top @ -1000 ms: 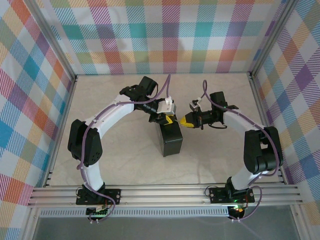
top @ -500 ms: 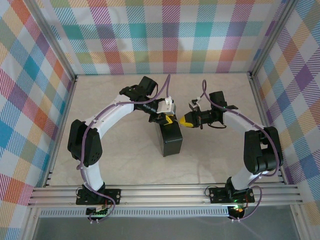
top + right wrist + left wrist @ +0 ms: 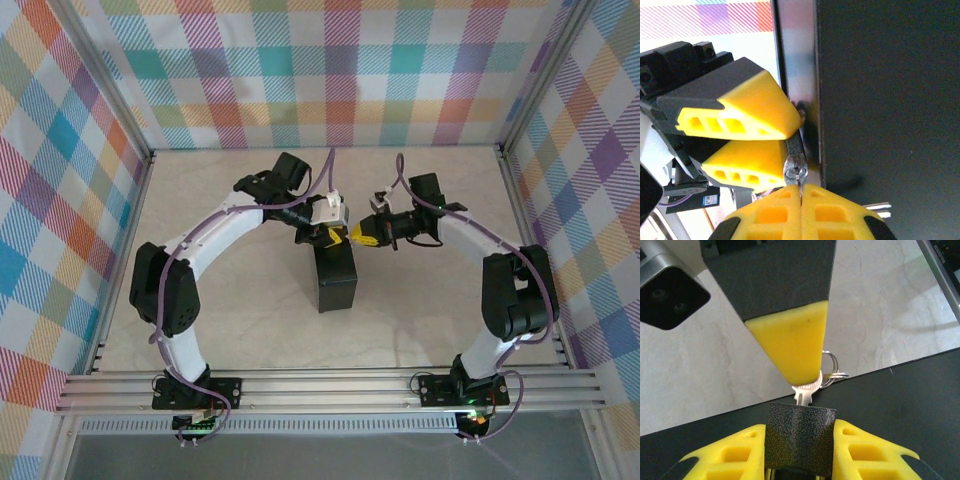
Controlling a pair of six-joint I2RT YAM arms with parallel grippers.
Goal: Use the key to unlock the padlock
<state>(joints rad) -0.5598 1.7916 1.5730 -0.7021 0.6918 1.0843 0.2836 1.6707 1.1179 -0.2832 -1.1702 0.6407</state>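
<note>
The padlock is held by its dark grey body between the narrowly parted fingers of the left gripper, at the far end of the black box. The key is pinched by its head in the right gripper, whose yellow pads are pressed fully together. The key's long axis is laid along the line between the two grippers. Its blade is pointed at the padlock's end face and appears to be entered there, though the depth cannot be judged. A key ring is seen beside the key's head.
</note>
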